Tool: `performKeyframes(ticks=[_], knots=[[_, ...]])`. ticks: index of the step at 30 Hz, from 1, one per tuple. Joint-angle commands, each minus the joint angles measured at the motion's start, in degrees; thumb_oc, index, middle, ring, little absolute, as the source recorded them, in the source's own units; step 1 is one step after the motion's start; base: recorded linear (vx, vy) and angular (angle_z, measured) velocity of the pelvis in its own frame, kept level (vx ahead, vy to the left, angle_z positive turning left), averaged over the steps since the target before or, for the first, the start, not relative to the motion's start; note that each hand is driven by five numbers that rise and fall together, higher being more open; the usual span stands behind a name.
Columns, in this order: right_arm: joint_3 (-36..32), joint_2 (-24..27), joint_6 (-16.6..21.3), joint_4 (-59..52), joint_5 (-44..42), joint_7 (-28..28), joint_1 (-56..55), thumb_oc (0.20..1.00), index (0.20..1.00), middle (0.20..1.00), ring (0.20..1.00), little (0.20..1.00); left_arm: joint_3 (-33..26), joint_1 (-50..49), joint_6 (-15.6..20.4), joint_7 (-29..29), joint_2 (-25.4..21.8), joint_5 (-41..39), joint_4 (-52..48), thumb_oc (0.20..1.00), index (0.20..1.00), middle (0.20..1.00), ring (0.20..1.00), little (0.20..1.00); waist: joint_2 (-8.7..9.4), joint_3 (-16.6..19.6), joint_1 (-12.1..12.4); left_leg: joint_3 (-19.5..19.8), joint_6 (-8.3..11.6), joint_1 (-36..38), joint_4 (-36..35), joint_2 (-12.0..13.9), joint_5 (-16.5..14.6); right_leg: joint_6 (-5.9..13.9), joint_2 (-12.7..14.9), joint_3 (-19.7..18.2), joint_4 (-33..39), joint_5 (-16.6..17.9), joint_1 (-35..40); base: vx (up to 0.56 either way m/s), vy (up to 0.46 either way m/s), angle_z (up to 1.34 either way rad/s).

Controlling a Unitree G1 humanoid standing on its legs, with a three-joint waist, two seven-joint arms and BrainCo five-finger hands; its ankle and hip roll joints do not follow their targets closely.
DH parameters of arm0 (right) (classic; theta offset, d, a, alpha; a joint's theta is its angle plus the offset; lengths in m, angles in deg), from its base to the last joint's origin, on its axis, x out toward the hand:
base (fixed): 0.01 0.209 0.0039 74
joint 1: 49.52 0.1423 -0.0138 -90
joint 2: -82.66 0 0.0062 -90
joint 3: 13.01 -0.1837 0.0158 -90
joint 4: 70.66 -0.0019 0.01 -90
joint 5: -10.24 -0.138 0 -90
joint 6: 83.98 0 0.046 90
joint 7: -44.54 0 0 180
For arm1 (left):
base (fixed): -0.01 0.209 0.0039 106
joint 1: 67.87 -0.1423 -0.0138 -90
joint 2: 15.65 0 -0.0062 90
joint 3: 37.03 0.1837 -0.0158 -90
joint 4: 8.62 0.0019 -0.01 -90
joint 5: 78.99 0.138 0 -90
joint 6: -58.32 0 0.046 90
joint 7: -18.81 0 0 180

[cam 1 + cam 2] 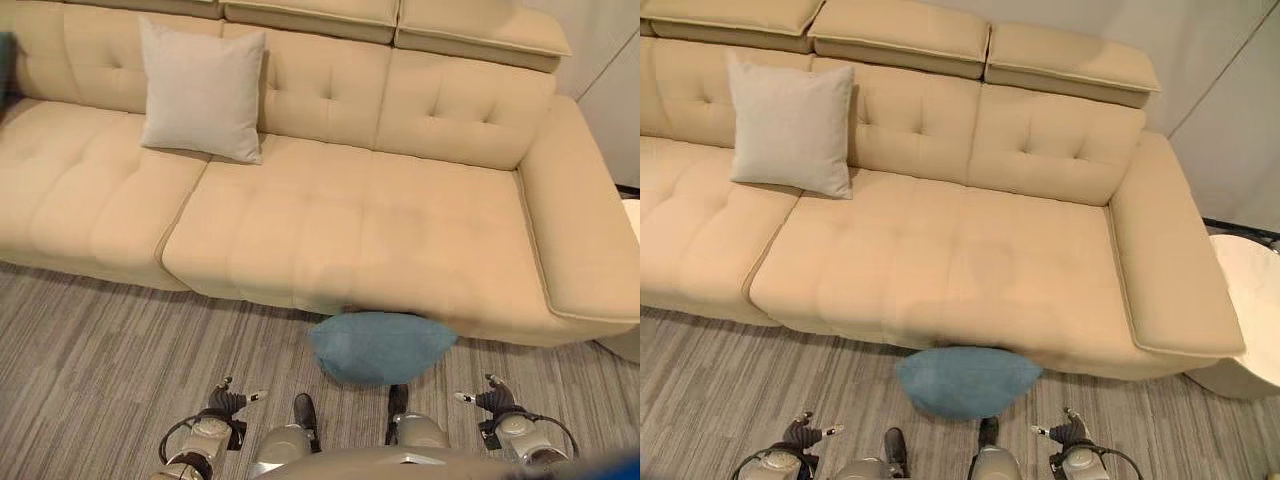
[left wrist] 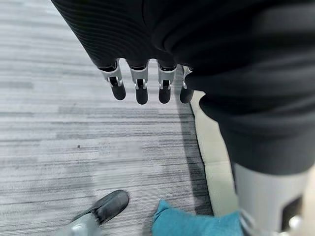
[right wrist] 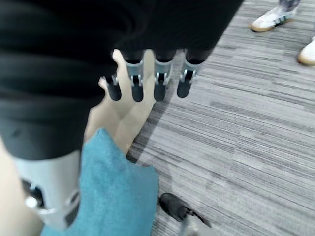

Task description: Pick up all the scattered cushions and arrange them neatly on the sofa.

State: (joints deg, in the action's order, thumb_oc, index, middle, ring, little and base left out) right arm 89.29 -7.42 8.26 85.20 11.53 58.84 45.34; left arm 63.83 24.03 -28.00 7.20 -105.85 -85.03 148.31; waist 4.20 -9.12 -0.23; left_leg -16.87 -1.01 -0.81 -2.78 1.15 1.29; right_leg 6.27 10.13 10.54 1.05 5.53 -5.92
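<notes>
The left hand [image 2: 142, 88] hangs over the grey striped carpet floor [image 2: 59, 128], its silver fingers with dark tips straight and side by side, and it holds nothing. In the left eye view this hand [image 1: 232, 400] shows low at the left, near the bottom edge. The right hand [image 3: 147, 86] is in the same state: the fingers are straight, relaxed, a little apart from each other, with nothing between them. It [image 1: 1068, 430] shows low at the right in the right eye view.

Between the two hands, a little ahead of them, the soft teal-blue fabric cushion [image 1: 380, 347] lies on the floor. Its far edge touches the front of the wide beige tufted fabric sofa [image 1: 330, 230]. Both wrist views show part of it, near each hand but apart from the fingers.

The square light grey fabric cushion [image 1: 790, 125] stands upright on the sofa seat, leaning on the backrest, toward the left part of the sofa.

Past the right armrest, a round white side table [image 1: 1250, 310] stands. In the right wrist view, white shoes of a person [image 3: 273, 18] stand on the carpet, well apart from the hand.
</notes>
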Motion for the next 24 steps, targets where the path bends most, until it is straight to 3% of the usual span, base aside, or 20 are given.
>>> performKeyframes(ticks=[1, 5, 7, 9, 11, 14, 15, 17, 24], knots=[[1.5, 1.3, 0.5, -0.5, 0.1, 1.2, 1.2, 1.0, 1.0, 1.0, 1.0, 1.0, -0.1, 1.9, 1.6, -0.9, -0.3, 0.5, -0.1, 1.0, 1.0, 1.0, 1.0, 1.0, 0.26, 0.4, -0.4, 4.0, 1.7, -4.5, 6.4, -1.2, -5.1, 3.69, 1.1, 0.8, -5.4, -3.7, -0.1, 0.0, -0.128, 0.01], [1.7, 2.0, 0.8, -2.1, -0.8, 2.1, 2.4, 1.0, 1.0, 1.0, 1.0, 1.0, 0.4, 3.7, 2.0, -1.4, -0.4, -0.9, -1.6, 1.0, 1.0, 1.0, 1.0, 1.0, -0.19, -1.4, -0.6, 4.7, 2.49, -7.6, 7.4, -0.2, -4.3, 3.0, 0.6, 1.2, -5.5, -4.0, -2.0, -0.1, -0.124, 0.12], [1.1, 2.7, 1.5, -4.1, -3.4, 3.7, 4.2, 1.0, 1.0, 1.0, 1.0, 1.0, 1.0, 7.1, 3.4, -2.7, -0.7, -5.2, -5.7, 1.0, 1.0, 1.0, 1.0, 1.0, -0.91, -4.5, -1.0, 5.8, 3.1, -13.7, 9.3, 0.6, -2.7, 1.73, 0.3, 1.5, -7.6, -4.0, -7.9, -0.27, -0.153, 0.24], [1.1, 2.9, 1.7, -4.8, -4.1, 4.3, 4.9, 1.0, 1.0, 1.0, 1.0, 1.0, 1.2, 7.9, 3.8, -3.2, -0.7, -6.4, -6.7, 1.0, 1.0, 1.0, 1.0, 1.0, -1.08, -5.3, -1.1, 6.1, 3.28, -15.2, 9.8, 0.9, -2.5, 1.45, 0.3, 1.6, -8.5, -4.1, -9.8, -0.18, -0.089, 0.12], [0.5, 3.7, 2.6, -8.4, -6.8, 6.6, 7.7, 1.0, 1.0, 1.0, 1.0, 1.0, 1.3, 11.2, 5.3, -5.6, -0.9, -10.8, -10.0, 1.0, 1.0, 1.0, 1.0, 1.0, -1.42, -7.5, -1.2, 6.6, 3.52, -22.2, 12.5, 1.7, -1.3, 0.5, 0.1, 1.7, -11.4, -4.1, -16.6, -0.24, -0.102, 0.02], [0.1, 3.9, 3.1, -10.1, -7.8, 8.3, 9.3, 1.0, 1.0, 1.0, 1.0, 1.0, 1.5, 13.1, 6.2, -6.8, -0.7, -12.6, -11.1, 1.0, 1.0, 1.0, 1.0, 1.0, -1.75, -8.6, -1.4, 6.7, 3.61, -26.5, 14.0, 2.1, -0.9, 0.07, 0.1, 1.6, -13.3, -4.2, -21.0, -0.13, -0.048, 0.05], [0.1, 3.9, 3.2, -10.6, -8.2, 8.9, 10.1, 1.0, 1.0, 1.0, 1.0, 1.0, 1.6, 13.7, 6.6, -7.3, -0.6, -13.4, -11.7, 1.0, 1.0, 1.0, 1.0, 1.0, -2.09, -8.6, -1.4, 7.0, 4.17, -27.3, 14.7, 2.6, -2.4, 0.4, -0.2, 1.2, -14.4, -5.8, -22.2, -0.17, -0.082, -0.02], [-0.6, 4.3, 5.5, -14.4, -10.9, 12.6, 15.0, 1.0, 1.0, 1.0, 1.0, 1.0, 3.1, 17.7, 8.1, -9.0, -0.4, -15.8, -15.1, 1.0, 1.0, 1.0, 1.0, 1.0, -2.95, -10.1, -2.4, 7.7, 4.34, -38.1, 19.4, 4.6, -1.9, -0.18, 0.2, 0.8, -19.3, -6.1, -33.1, -0.22, -0.078, 0.02], [0.0, 5.0, 8.5, -18.3, -11.5, 17.3, 23.7, 1.0, 1.0, 1.0, 1.0, 1.0, 6.6, 25.8, 9.4, -11.0, -0.6, -15.1, -19.7, 1.0, 1.0, 1.0, 1.0, 1.0, -4.52, -10.6, -3.5, 8.8, 4.57, -54.6, 25.0, 6.6, -1.6, -0.26, 0.6, -0.9, -24.3, -5.4, -49.3, -0.1, -0.018, -0.05]])
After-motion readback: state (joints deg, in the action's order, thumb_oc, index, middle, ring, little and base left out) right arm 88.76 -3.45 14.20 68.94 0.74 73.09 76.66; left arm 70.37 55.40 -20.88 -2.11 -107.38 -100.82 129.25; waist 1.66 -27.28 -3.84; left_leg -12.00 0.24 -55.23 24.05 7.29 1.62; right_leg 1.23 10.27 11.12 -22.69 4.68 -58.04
